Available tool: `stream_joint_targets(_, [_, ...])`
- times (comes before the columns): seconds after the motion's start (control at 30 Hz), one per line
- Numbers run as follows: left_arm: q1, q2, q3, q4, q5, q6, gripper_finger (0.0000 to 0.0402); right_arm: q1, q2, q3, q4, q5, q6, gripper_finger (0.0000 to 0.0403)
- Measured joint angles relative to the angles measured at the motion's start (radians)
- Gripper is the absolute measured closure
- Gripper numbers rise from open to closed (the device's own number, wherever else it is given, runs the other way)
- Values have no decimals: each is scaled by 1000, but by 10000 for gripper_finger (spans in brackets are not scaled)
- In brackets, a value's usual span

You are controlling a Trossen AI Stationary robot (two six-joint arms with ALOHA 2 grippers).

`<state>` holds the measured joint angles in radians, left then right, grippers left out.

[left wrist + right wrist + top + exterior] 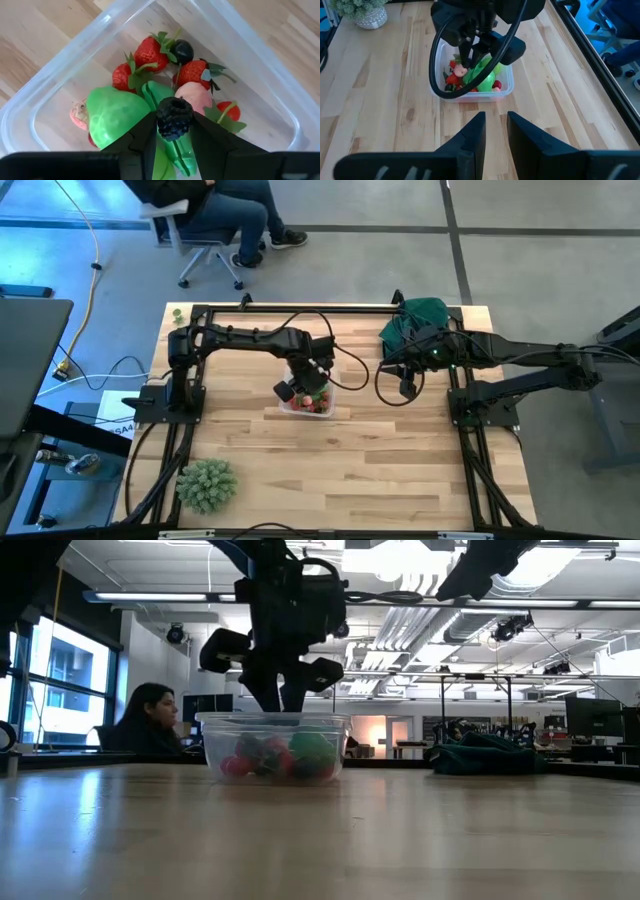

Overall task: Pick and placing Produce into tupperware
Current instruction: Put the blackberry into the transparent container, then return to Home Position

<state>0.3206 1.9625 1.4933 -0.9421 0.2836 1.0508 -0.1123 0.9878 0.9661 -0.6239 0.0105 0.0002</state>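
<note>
Left gripper (174, 131): poised directly over the tupperware (305, 408) at mid-table, jaws clamped on a dark blackberry (174, 118), evidently carried above the pile so it can fall inside once let go.
Tupperware contents: strawberries (148, 51), a smooth bright green piece and a long green pod, a pale pink fruit (194, 95) and a dark round berry (183, 50) already heaped together, suggesting a task well along.
Right gripper (495, 131): waiting high to the right, aimed at the container, jaws nearly together with a narrow gap, holding nothing.
Bystanders: dark green cloth (418, 319) far right, spiky pale-green ball (206, 484) near left, both apart from the work.
Hard to make out: lower produce, buried under the green pieces; container rim, partly masked by the left arm from above; seated person (150, 720) beyond the table, hands hidden.
</note>
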Motion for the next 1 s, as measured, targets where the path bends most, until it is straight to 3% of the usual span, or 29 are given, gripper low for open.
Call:
stream_joint_targets(0.37, [-1, 0, 0, 5, -48, -2, 294, 0, 0, 0, 0, 0, 0, 334])
stream_joint_targets(0.73, [-9, 0, 0, 6, -56, -84, 178, 0, 0, 0, 0, 0, 0, 334])
stream_joint_targets(1.0, [-9, 1, 58, -83, -36, -124, 161, 0, 0, 0, 0, 0, 0, 334])
